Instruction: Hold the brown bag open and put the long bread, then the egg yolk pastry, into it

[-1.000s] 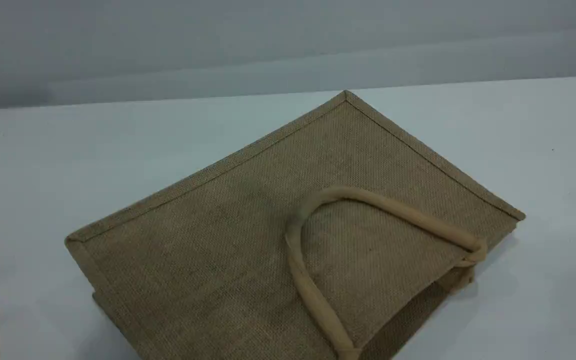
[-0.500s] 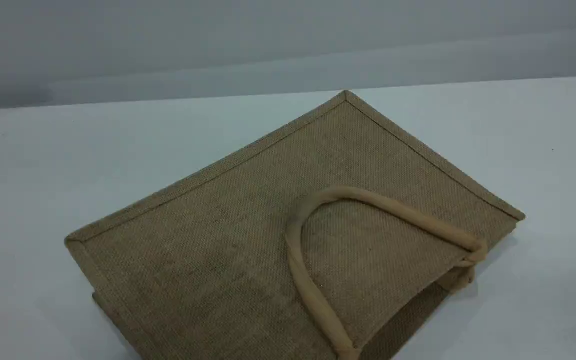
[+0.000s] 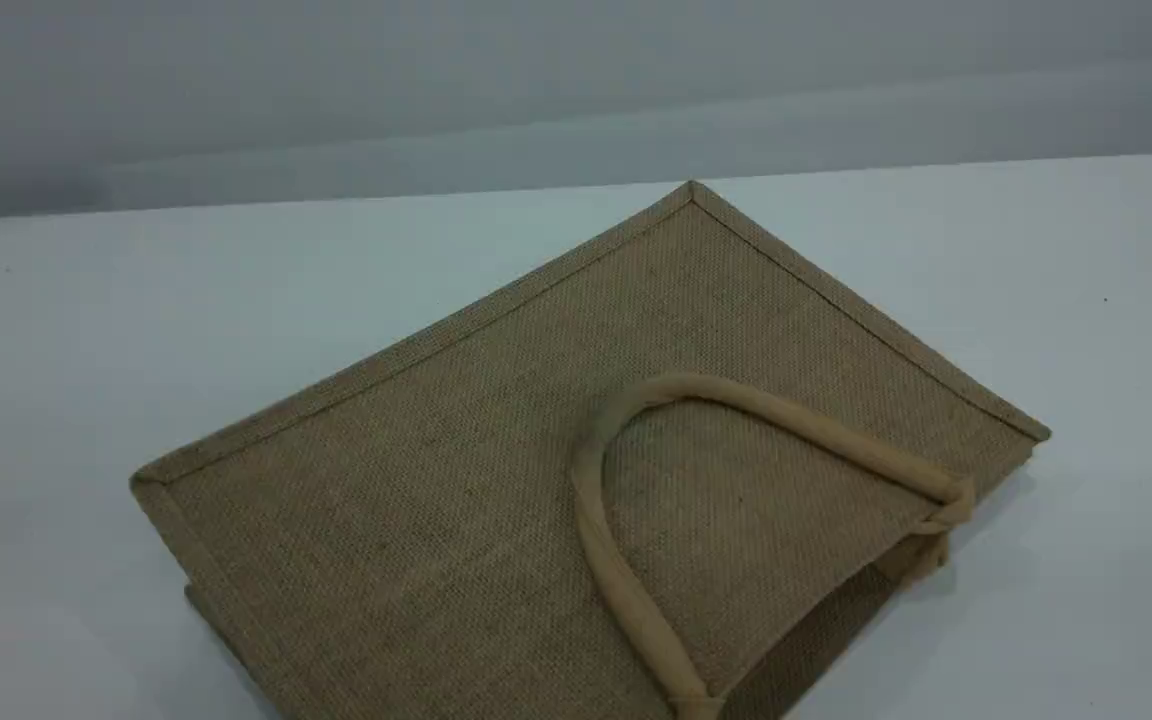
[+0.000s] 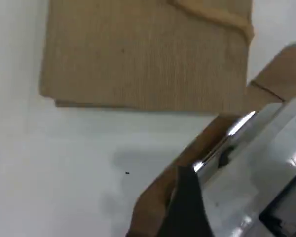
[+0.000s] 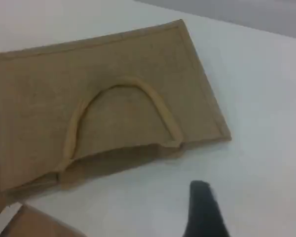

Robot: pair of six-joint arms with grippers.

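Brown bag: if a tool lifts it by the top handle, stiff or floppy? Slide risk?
Probably semi-stiff: the brown bag lies flat with straight bound edges and crisp corners, so its panels may hold shape. The padded handle arches off the cloth, so it should take a pinch but bend. The coarse weave on the smooth white table likely grips somewhat when pushed.

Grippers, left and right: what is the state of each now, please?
Left gripper: open, holding nothing.
Right gripper: cannot be told; nothing visibly held.
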